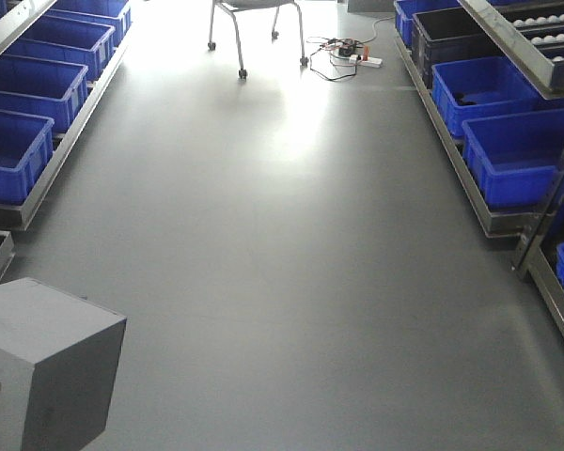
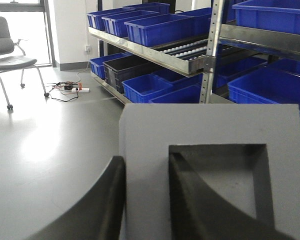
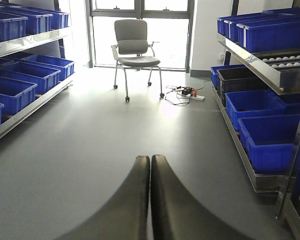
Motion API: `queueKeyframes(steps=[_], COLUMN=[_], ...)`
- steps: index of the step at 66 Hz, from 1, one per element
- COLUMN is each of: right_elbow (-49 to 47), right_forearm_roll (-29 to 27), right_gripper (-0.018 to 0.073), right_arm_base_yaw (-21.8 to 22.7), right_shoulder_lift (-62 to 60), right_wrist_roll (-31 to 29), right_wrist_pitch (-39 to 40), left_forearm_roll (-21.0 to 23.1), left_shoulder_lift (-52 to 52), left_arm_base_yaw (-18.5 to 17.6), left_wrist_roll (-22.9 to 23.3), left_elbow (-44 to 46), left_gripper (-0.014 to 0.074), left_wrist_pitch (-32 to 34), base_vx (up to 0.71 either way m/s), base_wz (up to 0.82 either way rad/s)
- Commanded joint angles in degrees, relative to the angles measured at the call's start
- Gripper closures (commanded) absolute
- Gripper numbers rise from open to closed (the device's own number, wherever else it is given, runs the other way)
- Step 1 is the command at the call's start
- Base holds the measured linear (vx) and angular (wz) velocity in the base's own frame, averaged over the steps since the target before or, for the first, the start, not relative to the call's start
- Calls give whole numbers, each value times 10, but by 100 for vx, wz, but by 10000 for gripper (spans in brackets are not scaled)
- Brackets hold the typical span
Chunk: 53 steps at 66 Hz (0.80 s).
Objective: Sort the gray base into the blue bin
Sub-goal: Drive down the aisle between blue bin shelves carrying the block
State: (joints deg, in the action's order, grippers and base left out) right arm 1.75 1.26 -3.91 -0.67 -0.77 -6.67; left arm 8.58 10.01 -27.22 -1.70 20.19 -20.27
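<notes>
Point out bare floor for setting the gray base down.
Free: the floor aisle between the left bins and right bins. Crowded: the far end, with chair and power strip, and the near-left corner, filled by the gray base.

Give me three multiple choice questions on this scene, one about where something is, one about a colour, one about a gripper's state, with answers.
1. In the front view, the gray base shows at: A) lower left B) on the chair C) far right.
2. The odd bin on the right rack is: A) red B) black C) white.
3. The right gripper is: A) wide open B) shut on the base C) shut, empty.
Answers: 1 A, it fills that corner; 2 B, its walls are black; 3 C, closed with nothing between.
</notes>
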Motion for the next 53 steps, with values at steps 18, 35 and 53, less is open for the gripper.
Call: queueKeyframes(steps=[18, 35, 53], right_elbow=[8, 8, 8], right_forearm_roll=[6, 6, 6], right_gripper=[568, 568, 568], right_arm_base_yaw=[3, 3, 3], right_shoulder_lift=[-6, -6, -6], right_wrist_roll=[-3, -3, -3], right_wrist_pitch=[45, 45, 45], left_forearm_roll=[7, 7, 7], left_shoulder_lift=[5, 5, 5], left_arm_base_yaw=[-3, -3, -3], left_wrist_roll=[7, 7, 7], left_elbow=[16, 16, 16], left_gripper=[602, 602, 602], left_wrist_pitch=[60, 60, 60], base_vx=[44, 41, 38], base_wz=[6, 9, 7])
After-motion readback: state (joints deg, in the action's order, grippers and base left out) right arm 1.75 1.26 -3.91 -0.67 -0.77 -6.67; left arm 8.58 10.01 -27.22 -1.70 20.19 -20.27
